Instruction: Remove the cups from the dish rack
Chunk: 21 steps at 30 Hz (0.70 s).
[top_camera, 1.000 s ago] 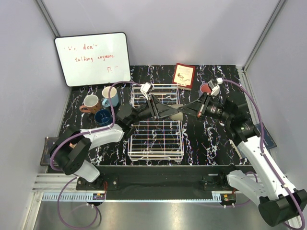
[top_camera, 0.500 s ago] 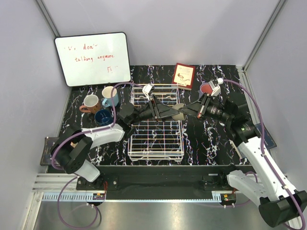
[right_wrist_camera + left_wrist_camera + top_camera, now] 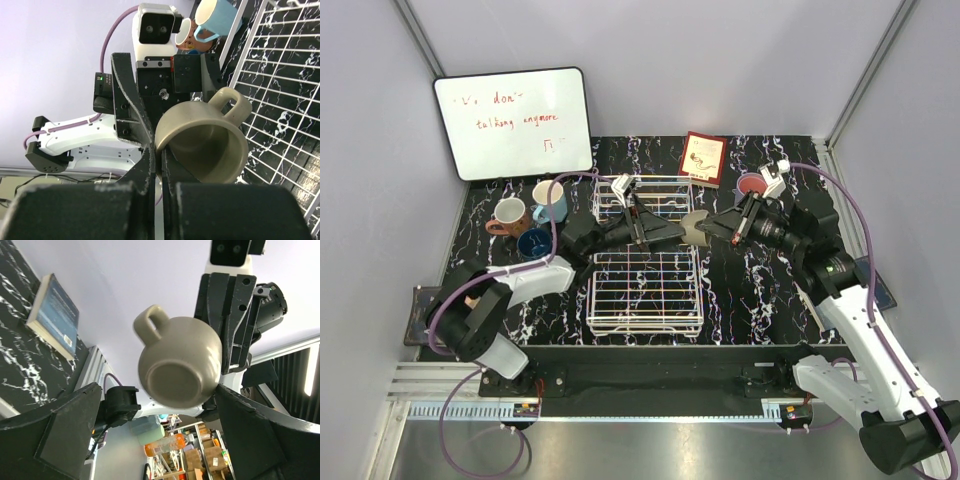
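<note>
A grey-beige mug [image 3: 695, 228] hangs in the air between the two arms, above the right edge of a white wire dish rack [image 3: 645, 292]. My right gripper [image 3: 159, 150] is shut on the mug's rim [image 3: 205, 145], one finger inside and one outside. My left gripper [image 3: 665, 232] is open just left of the mug. In the left wrist view its fingers [image 3: 65, 435] stand wide on either side of the mug's base [image 3: 180, 362] without touching it. A brownish mug [image 3: 508, 215], a light blue mug [image 3: 550, 200] and a dark blue cup [image 3: 535, 243] stand at the left.
A whiteboard [image 3: 513, 122] leans at the back left and a small red book [image 3: 703, 157] at the back middle. A reddish cup [image 3: 752, 185] sits beside the right arm.
My left gripper has opened wide, let go of the grey-beige mug and drawn back a little to the left. The right gripper keeps hold of the mug's rim.
</note>
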Motion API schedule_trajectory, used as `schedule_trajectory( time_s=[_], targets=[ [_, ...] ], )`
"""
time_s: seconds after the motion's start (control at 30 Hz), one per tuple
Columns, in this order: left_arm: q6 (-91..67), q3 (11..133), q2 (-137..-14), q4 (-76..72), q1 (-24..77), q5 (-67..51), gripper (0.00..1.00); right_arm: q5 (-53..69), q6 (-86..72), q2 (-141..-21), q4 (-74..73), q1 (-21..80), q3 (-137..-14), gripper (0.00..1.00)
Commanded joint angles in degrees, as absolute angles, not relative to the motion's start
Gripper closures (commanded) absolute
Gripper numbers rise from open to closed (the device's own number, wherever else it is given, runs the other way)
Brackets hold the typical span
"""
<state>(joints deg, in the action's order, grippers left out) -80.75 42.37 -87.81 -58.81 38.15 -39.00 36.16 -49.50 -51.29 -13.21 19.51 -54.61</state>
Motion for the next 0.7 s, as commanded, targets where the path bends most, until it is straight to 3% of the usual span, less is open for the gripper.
schedule_trajectory(
  time_s=[0.0,0.13,0.3,0.37,0.67],
  targets=[
    [-78.6,40.8,-85.1,-56.3,34.5,-40.9,0.01,35.5,-48.0,-49.7,-10.0,19.9,-59.0,1.0],
    [-74.1,39.9,-80.9,-46.7,31.0,-38.1,0.01,29.6,-40.4,-50.4,-20.3,19.9,-62.7,1.0],
    [-58.6,46.1,-74.8,-11.0,29.8,-25.9,0.01,3.2,-30.6,-55.6,-45.2,19.9,-70.0,1.0],
    [-54.7,50.2,-74.2,-4.2,29.9,-22.8,0.01,-6.1,-28.3,-58.6,-50.2,19.9,-69.6,1.0],
    [-48.7,55.9,-69.4,18.8,29.8,-7.8,0.01,-17.6,-30.9,-72.7,-51.5,19.7,-66.9,1.0]
  ],
)
